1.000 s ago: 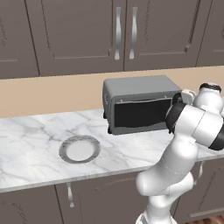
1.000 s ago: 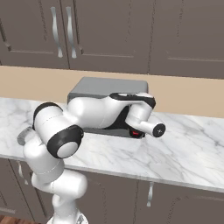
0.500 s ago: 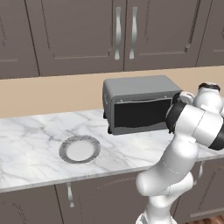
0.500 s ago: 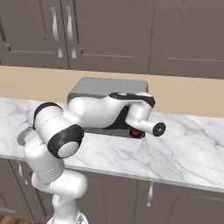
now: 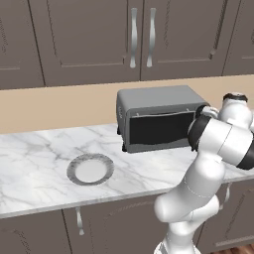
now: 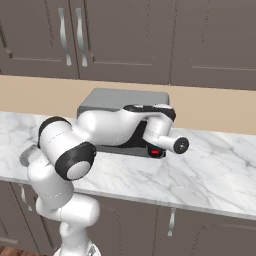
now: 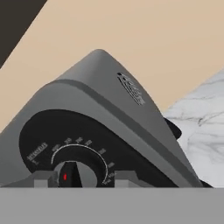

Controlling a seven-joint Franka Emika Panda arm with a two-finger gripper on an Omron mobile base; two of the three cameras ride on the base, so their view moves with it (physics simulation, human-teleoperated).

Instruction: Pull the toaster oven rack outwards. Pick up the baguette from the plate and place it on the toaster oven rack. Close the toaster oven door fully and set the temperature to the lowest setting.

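1. The gripper point(image 7: 81, 178) is sitting at the toaster oven point(image 5: 156, 116) temperature knob point(image 7: 70, 175), jaws apart either side of it.
2. The toaster oven door point(image 5: 159, 129) is closed, near the surface's back edge.
3. The plate point(image 5: 90, 169) is lying bare near the front edge, so only the knob setting appears left.

A white marble counter point(image 5: 34, 163) with grey veining runs across the left base view, above dark cabinet doors. The toaster oven point(image 5: 158, 118) stands on it toward 1 o'clock, against the tan back wall, its dark-glassed toaster oven door point(image 5: 159, 128) upright and shut. The plate point(image 5: 90, 168) lies flat toward 9 o'clock, well apart from the oven, with nothing on it.
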